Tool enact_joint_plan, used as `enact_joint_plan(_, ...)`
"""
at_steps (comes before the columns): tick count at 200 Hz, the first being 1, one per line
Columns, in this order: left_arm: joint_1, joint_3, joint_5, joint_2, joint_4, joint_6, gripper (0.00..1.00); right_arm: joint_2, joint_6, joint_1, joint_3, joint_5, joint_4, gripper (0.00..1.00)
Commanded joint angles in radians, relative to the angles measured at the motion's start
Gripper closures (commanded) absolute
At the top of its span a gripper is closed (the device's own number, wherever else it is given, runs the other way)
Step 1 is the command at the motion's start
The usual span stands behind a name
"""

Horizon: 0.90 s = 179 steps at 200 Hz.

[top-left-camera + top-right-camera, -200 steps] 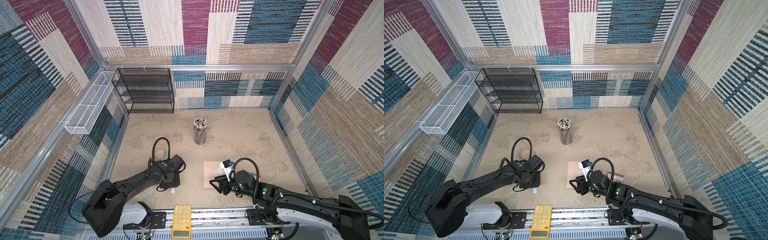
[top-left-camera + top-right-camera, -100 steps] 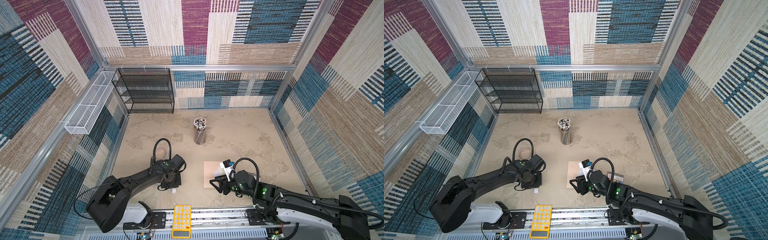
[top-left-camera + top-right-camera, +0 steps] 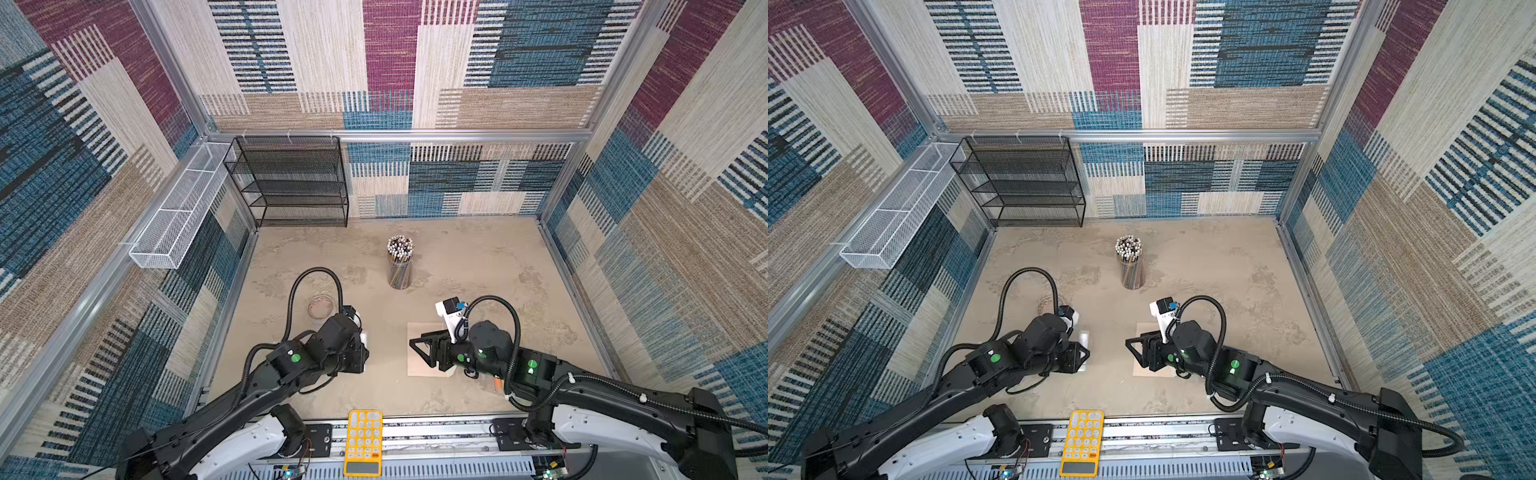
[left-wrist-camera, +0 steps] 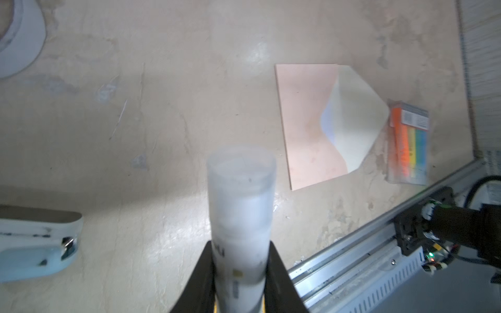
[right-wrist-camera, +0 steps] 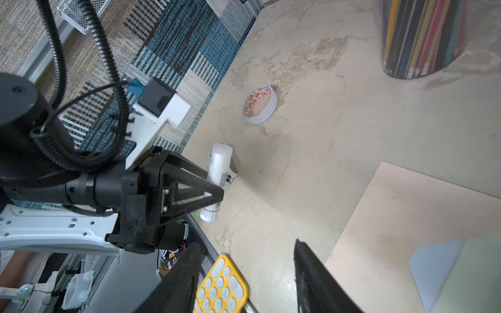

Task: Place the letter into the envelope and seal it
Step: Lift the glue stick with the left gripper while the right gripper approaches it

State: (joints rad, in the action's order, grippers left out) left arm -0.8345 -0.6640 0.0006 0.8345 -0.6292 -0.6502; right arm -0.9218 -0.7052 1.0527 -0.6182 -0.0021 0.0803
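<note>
The left pincer (image 4: 240, 246) grips a glue stick (image 4: 241, 189) above the bench (image 4: 162, 94) and the right pincer (image 5: 245, 244) hangs spread wide over the envelope (image 4: 306, 122) near the front edge, the letter (image 4: 328, 119) looking tucked inside, so rubbing glue could push the loose envelope away.
</note>
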Motion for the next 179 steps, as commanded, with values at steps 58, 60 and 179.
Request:
enact_joint_plan(58,-0.194,0.114,-0.145,-0.07,0.534,0.181,0.85,-0.115,0.032,0.0,-0.299,0.079,0.248,0.35)
enact_joint_plan(60,-0.197,0.114,-0.145,-0.065,0.541,0.184,0.85,-0.119,0.031,0.0,-0.301,0.081,0.252,0.35)
enact_joint_plan(179,-0.313,0.069,-0.194,0.114,0.738,0.258,0.85,-0.195,0.021,0.0,-0.346,0.145,0.335,0.35)
